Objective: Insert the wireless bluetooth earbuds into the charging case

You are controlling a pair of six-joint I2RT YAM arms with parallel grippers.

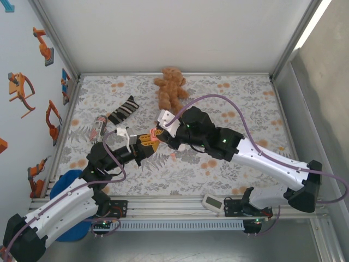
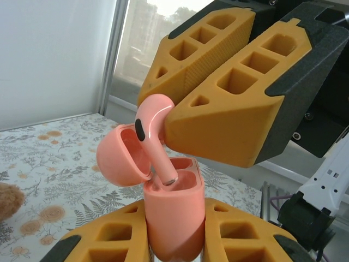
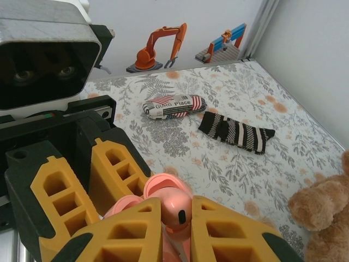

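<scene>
Right gripper (image 3: 177, 215) is clamped on the pink earbud (image 2: 154, 112), with the stem tip right at a slot of the open case (image 2: 174, 215). Left gripper (image 2: 174, 243) squeezes that case upright, lid flipped back. It's all mid-table, near side of the teddy (image 1: 170, 87).

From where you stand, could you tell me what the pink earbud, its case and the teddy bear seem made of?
Salmon-pink earbud: glossy hard plastic, by its sharp highlights. Rounded pink charging case: smooth plastic, duller sheen. Brown teddy bear: likely fuzzy plush.
</scene>
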